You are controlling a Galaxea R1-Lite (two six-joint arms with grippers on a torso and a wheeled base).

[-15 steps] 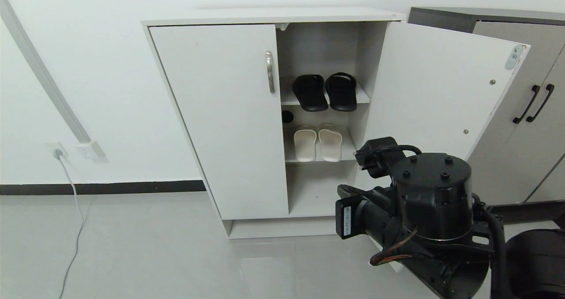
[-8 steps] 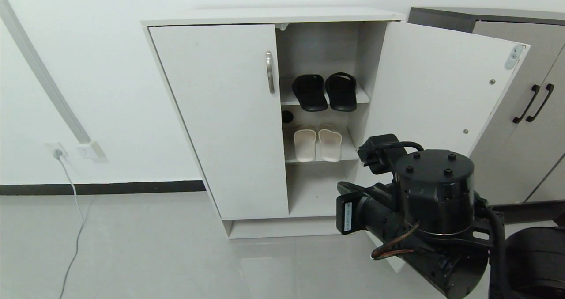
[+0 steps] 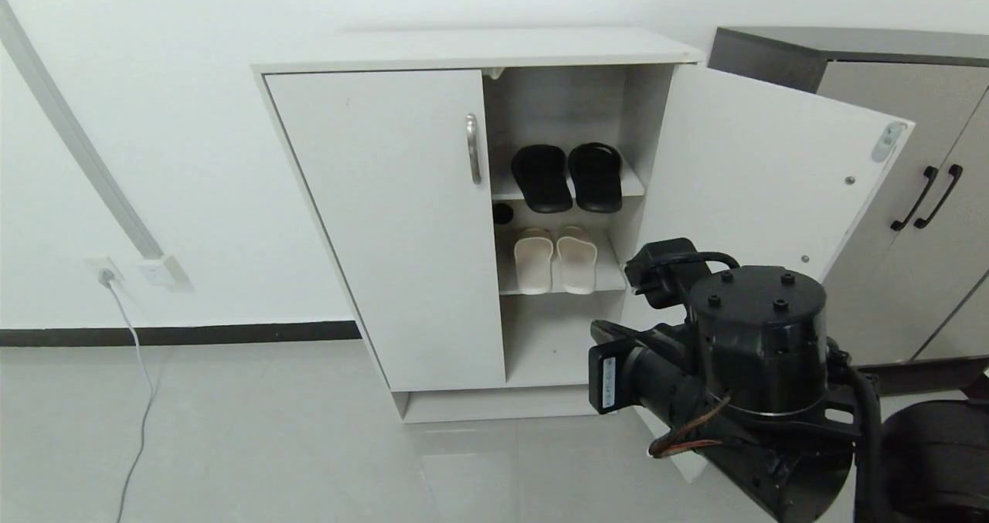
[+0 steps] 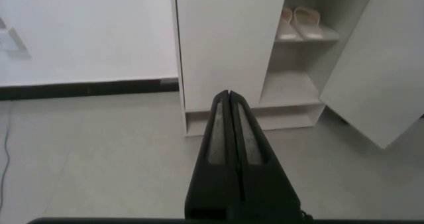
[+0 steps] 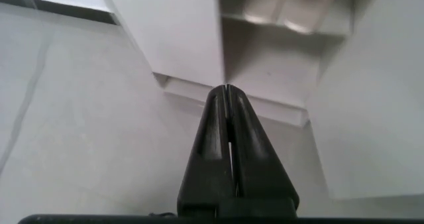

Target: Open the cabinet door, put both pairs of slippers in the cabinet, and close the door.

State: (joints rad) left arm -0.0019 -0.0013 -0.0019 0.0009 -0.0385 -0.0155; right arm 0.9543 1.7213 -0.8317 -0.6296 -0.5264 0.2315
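In the head view a white cabinet [image 3: 479,48] with flat, matte panels stands against the wall on a glossy tiled floor [image 3: 232,446]. Its left door [image 3: 394,222] is closed and carries a slim, upright metal handle [image 3: 472,148]; its right door [image 3: 757,175] is swung wide, its free edge close to a grey cabinet [image 3: 912,276] alongside. The black slippers [image 3: 542,179] lie side by side on the upper shelf [image 3: 506,192], long axes running front to back, strap ends toward the rear. The white slippers [image 3: 535,264], smooth and rounded, lie the same way on the middle shelf [image 3: 610,280]. The bottom compartment [image 3: 548,337] is bare. The right arm [image 3: 742,353] is low in front of the open door's lower corner. A cable [image 3: 139,384] trails over the floor well to the left. In the left wrist view the left pincer [image 4: 228,98], dark with ribbed pads, has its fingers pressed together above open floor, well short of the cabinet base, aimed at the closed door; the white slippers [image 4: 301,22] show on their shelf. In the right wrist view the right pincer [image 5: 227,95] is likewise closed on nothing, pointing at the bottom compartment, with the open door [image 5: 377,98] just beside it and pale, blurred slippers [image 5: 278,5] above.
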